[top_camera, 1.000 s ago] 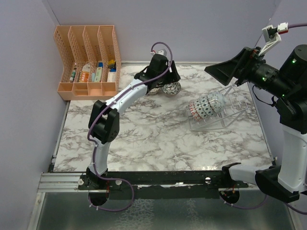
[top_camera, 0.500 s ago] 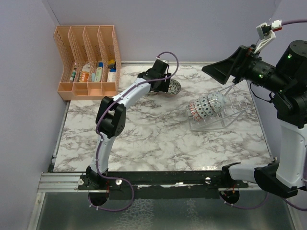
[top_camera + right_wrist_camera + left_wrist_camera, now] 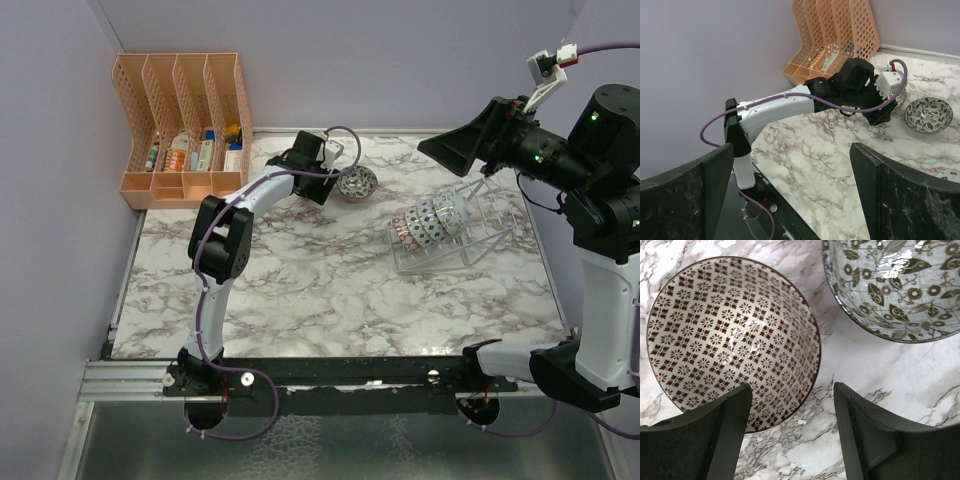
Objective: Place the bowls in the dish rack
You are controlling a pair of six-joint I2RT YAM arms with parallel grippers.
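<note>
The left tool (image 3: 791, 390) hangs wide open and empty over the rim of a brown-patterned bowl (image 3: 730, 335) on the worktop (image 3: 855, 355); a grey leafy bowl (image 3: 895, 285) sits just beside it; more bowls (image 3: 425, 222) lie in the rack (image 3: 490, 218); the right tool (image 3: 792, 149) gapes empty, raised.

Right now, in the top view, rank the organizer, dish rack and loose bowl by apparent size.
Largest to smallest:
organizer
dish rack
loose bowl
The organizer rises nearer the camera, so its lead is unsure.
</note>
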